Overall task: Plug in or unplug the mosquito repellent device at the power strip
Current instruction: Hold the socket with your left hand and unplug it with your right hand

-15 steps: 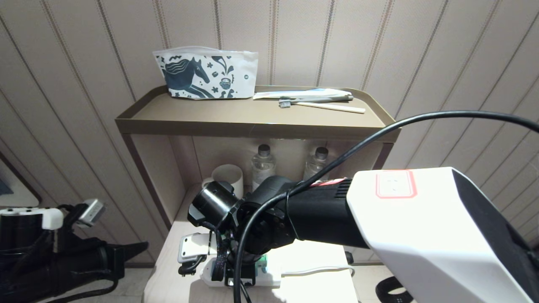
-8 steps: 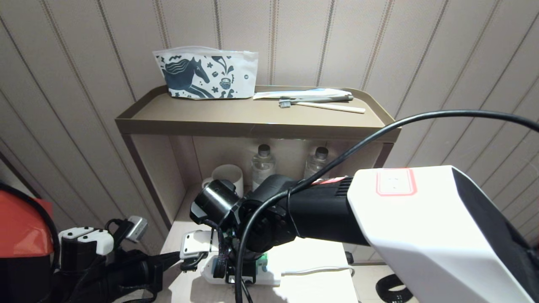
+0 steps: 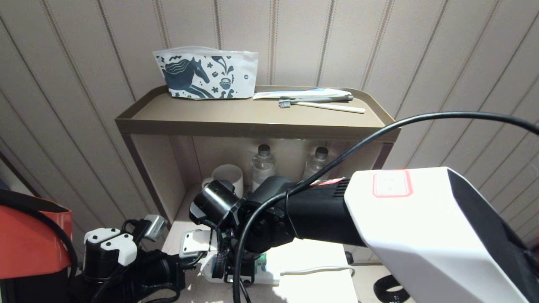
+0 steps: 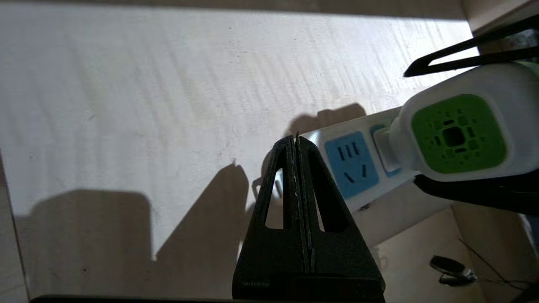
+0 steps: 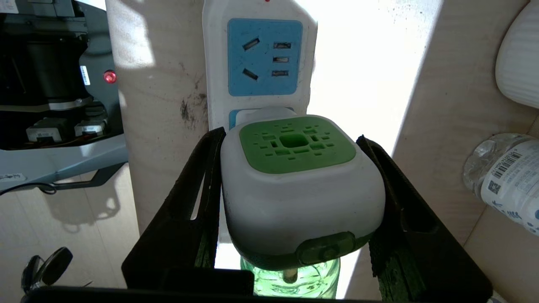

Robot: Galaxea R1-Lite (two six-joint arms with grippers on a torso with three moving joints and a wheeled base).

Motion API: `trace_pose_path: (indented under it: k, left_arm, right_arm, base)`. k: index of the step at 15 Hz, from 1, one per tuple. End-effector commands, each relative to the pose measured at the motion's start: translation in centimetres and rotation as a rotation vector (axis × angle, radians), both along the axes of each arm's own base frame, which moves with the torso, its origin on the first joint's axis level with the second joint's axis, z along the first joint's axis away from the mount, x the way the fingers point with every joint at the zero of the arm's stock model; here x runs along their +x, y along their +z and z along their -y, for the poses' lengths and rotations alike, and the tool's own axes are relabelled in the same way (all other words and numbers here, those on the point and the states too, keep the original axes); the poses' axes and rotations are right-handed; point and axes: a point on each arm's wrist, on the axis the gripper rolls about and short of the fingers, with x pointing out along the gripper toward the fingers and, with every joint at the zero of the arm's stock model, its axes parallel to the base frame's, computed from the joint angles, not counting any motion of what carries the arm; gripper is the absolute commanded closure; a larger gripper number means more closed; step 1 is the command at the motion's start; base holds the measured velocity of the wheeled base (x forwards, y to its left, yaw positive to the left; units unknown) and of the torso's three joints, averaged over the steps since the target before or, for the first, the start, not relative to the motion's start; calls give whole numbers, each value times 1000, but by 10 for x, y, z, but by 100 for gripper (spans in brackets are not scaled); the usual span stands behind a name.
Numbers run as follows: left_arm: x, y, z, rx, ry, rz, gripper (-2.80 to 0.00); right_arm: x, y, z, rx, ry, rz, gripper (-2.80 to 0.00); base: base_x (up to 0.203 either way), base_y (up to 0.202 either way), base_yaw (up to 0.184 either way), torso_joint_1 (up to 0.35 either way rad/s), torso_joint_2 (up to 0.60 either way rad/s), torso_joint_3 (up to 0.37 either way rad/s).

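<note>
The mosquito repellent device [image 5: 294,185], white with a green vented top and a green bottle beneath, sits with its plug part against the second socket of the power strip [image 5: 261,54]. My right gripper [image 5: 289,134] is shut on the device, one black finger [image 5: 189,202] on each side. In the head view the right wrist covers most of the device [image 3: 262,259] and the strip [image 3: 269,275]. My left gripper [image 4: 294,136] is shut and empty, its tips at the free end of the strip [image 4: 349,164] beside the device [image 4: 459,134]. It reaches in from the lower left [image 3: 191,263].
The strip lies near the front edge of the lower shelf board [image 3: 303,286]. Behind it stand a white mug [image 3: 229,176] and two water bottles [image 3: 263,164]. The shelf's side wall [image 3: 156,176] is on the left. The top tray [image 3: 252,126] holds a pouch [image 3: 208,73] and a toothbrush [image 3: 324,105].
My left arm has swung in from the far left to the strip's free end, its gripper shut. The right arm has kept still with the device in its grip.
</note>
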Motion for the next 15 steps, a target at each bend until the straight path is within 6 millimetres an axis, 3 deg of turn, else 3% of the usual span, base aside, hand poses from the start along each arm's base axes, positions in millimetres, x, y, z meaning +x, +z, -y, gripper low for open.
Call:
trace_pose_path:
  k: [1,6,10,15]
  left_arm:
    - [3,6,6,-40,-15,44,0]
    - [0,0,13,-55,-28,-3,0]
    - [-19,-7,18,-23,-86,-70,0]
    - [-10,-14,22,-5,-57,-64,0]
  right_arm:
    - [1,-2,-2,6,4,5,0]
    - [5,-1,-2,27,-3,16,0]
    - [8,-4,-1,26,-9,14,0]
    - [8,-3,-1,29,-9,16,0]
  base:
    - [0,0,0,0,0,0]
    - [0,0,0,0,0,0]
    - [0,0,0,0,0,0]
    - [0,0,0,0,0,0]
